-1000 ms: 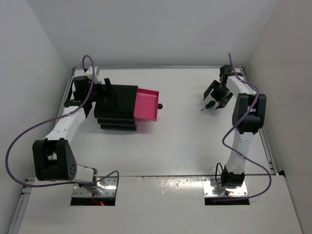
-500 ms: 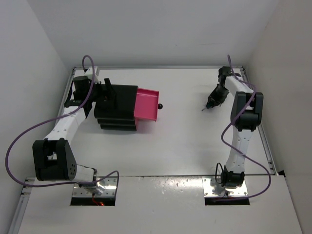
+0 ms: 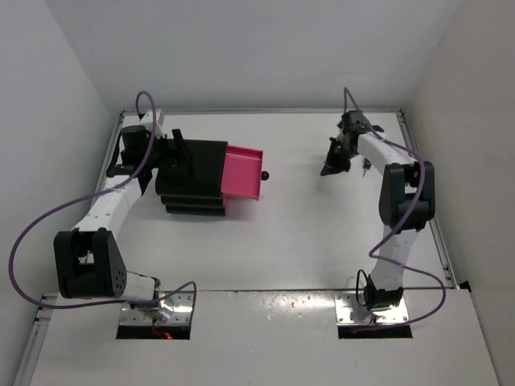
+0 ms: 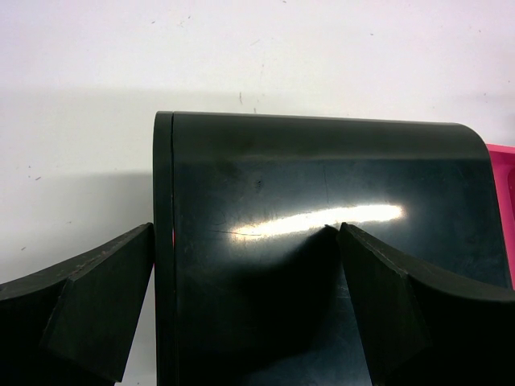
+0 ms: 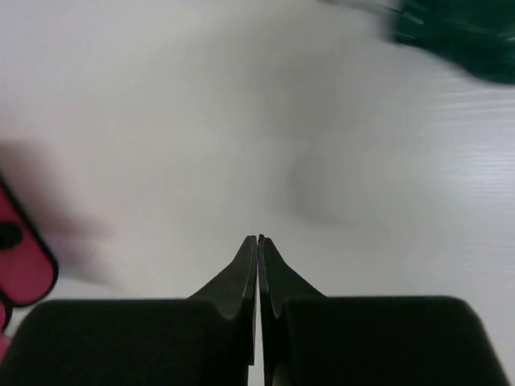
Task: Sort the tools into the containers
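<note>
The containers are pink drawers in a black cabinet point(image 3: 193, 173) at the left. Its top drawer point(image 3: 241, 173) is pulled out to the right, black knob point(image 3: 265, 174) at the front. My left gripper point(image 3: 173, 157) sits open over the cabinet's rear top edge point(image 4: 241, 161). One finger point(image 4: 96, 297) hangs past the back wall, the other point(image 4: 402, 297) lies over the top. My right gripper point(image 3: 327, 170) hovers at the back right, jaws pressed together point(image 5: 259, 239) on nothing. A small green-handled tool point(image 3: 364, 166) lies just right of it, blurred in the right wrist view point(image 5: 459, 36).
Two lower drawers point(image 3: 197, 205) stay closed under the open one. White walls close in the table on the left, back and right. The right arm's purple cable point(image 3: 378, 233) loops beside its column.
My right gripper went from wide open to shut with nothing in it. It swung left and lifted away from the green tool. The left arm and cabinet stayed still.
</note>
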